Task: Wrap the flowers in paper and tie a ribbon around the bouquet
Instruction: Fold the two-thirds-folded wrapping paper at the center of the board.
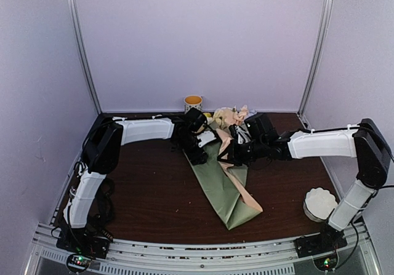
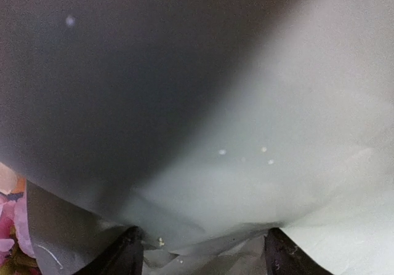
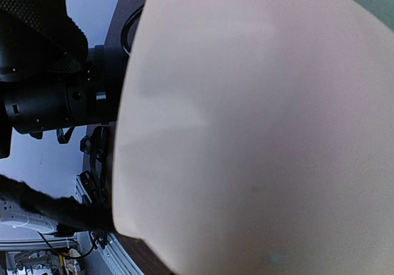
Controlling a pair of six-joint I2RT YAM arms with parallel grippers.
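We see the paper (image 1: 225, 192) lying on the counter (image 1: 154, 195) as a long, loosely folded bundle. It runs from the middle towards 5 o'clock, green face up, with a peach strip along its 3 o'clock edge. The flowers (image 1: 226, 116) poke out of its 12 o'clock end. Both arms meet over that upper end.

The left tool (image 1: 198, 151) sits at the bundle's 9 o'clock side. In its wrist view we see its two fingers (image 2: 123, 256) standing well apart, with green paper bulging between and over them and filling most of the view. A few pink blooms show at 8 o'clock.

The right tool (image 1: 229, 157) is at the bundle's 3 o'clock edge and is closed tight. The peach face covers its wrist view and hides the fingers, so we cannot tell whether paper is pinched between them.

A cup (image 1: 193, 103) stands at 12 o'clock by the back wall. A white scalloped stack (image 1: 319, 202) sits at 4 o'clock.
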